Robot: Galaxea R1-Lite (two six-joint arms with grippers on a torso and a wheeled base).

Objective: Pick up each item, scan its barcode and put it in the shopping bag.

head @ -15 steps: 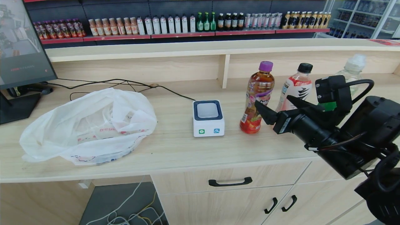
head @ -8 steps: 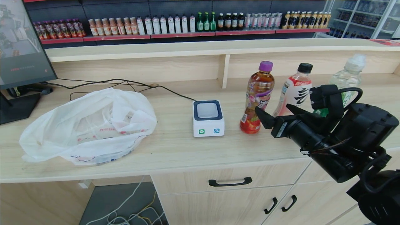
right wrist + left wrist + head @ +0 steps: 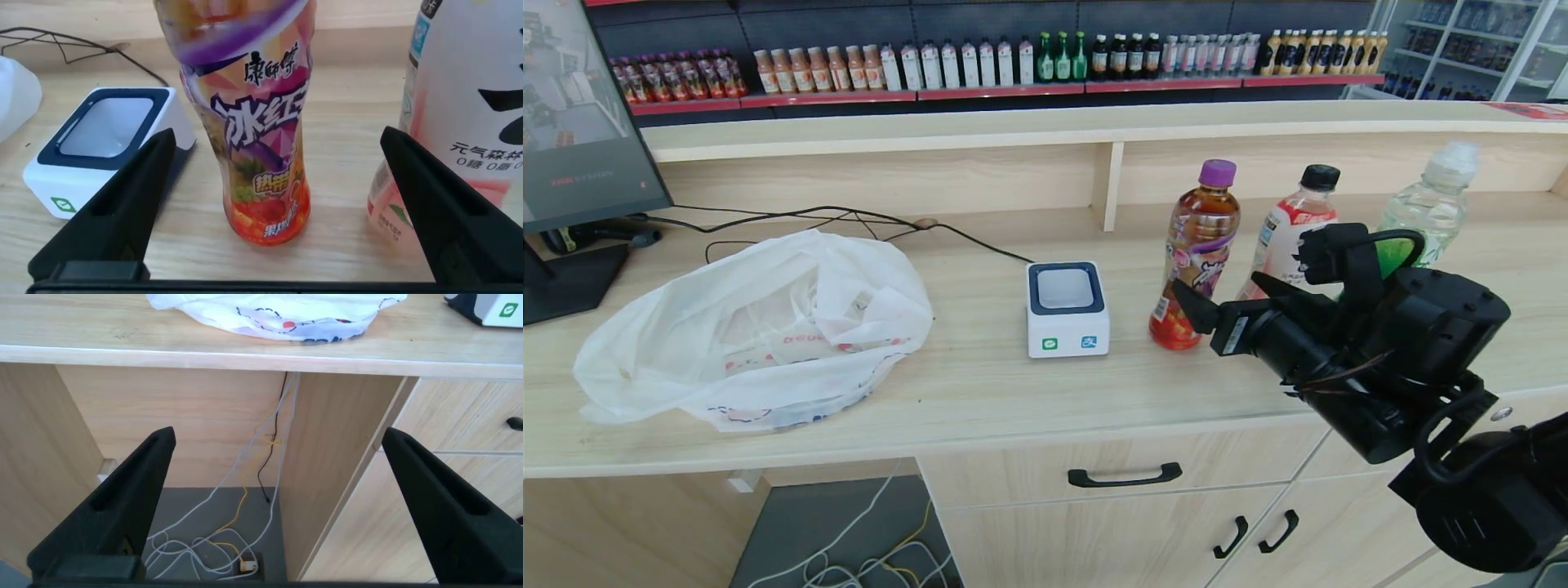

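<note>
- The left tool point(image 3: 274, 498) hangs below the desk's point(image 3: 980, 384) front edge with its fingers wide apart and nothing between them.
- The right tool point(image 3: 1215, 282) is at the front edge towards the right end, fingers spread and empty. It is aimed at the tea bottle point(image 3: 1196, 253), which stands upright just past the fingertips.
- Step in hand, as I judge it: the approach to grasp that bottle. Next, push forward until the fingers straddle its body, then close, without nudging the black-capped bottle point(image 3: 1294, 229) just beside it.
- The scanner point(image 3: 1067, 309) sits mid-desk, the shopping bag point(image 3: 752, 327) is at the left, and a clear bottle point(image 3: 1429, 204) stands far right.
- Over the last second the right tool has swung lower and leftward, from in front of the right-hand bottles towards the tea bottle. Bottles, scanner and bag have not moved.
</note>
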